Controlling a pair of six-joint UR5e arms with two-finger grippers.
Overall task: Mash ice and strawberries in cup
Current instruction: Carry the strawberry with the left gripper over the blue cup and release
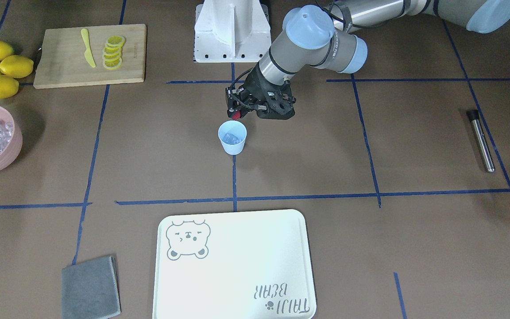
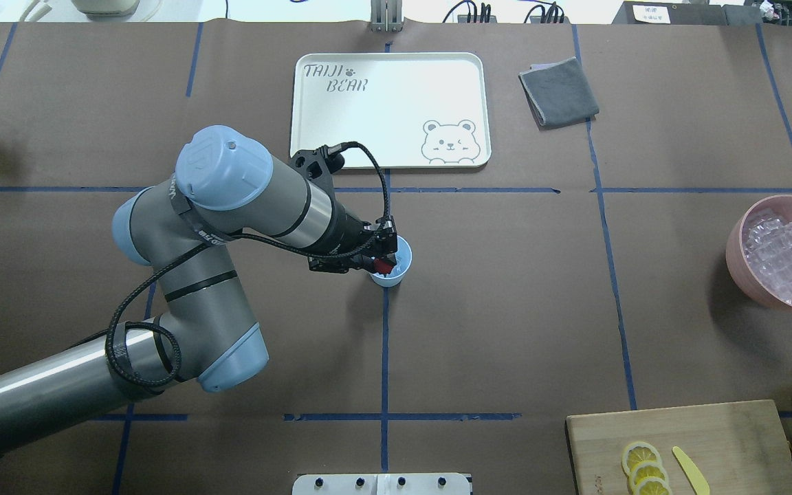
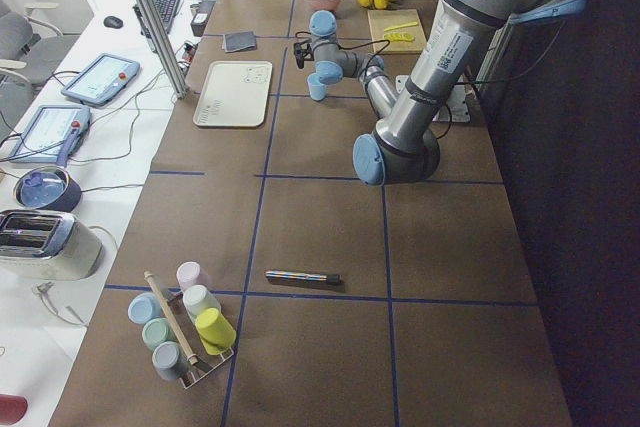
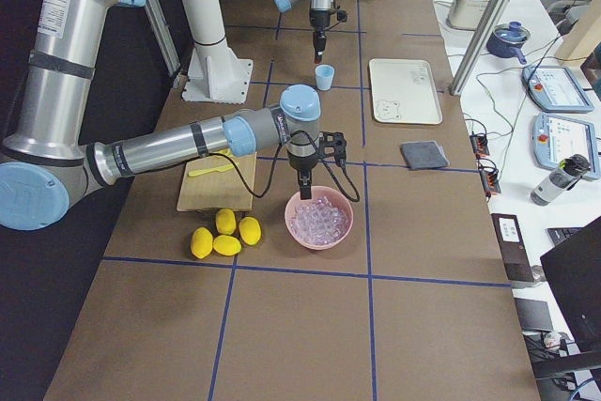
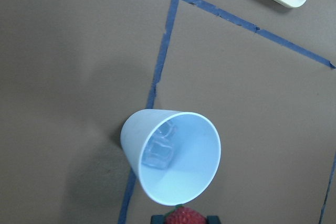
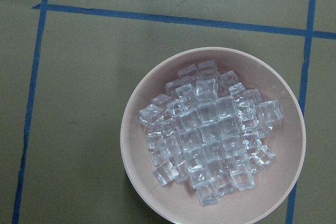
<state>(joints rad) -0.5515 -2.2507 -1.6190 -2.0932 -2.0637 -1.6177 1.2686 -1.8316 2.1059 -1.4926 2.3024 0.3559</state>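
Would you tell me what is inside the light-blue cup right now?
Clear ice cubes lie at the bottom of the cup; its wall hides part of the floor. The strawberry is outside, in the left gripper by the rim.

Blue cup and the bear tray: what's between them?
Only bare brown table crossed by blue tape lines lies between the small light-blue plastic cup and the white bear tray, seen in the front-facing view.
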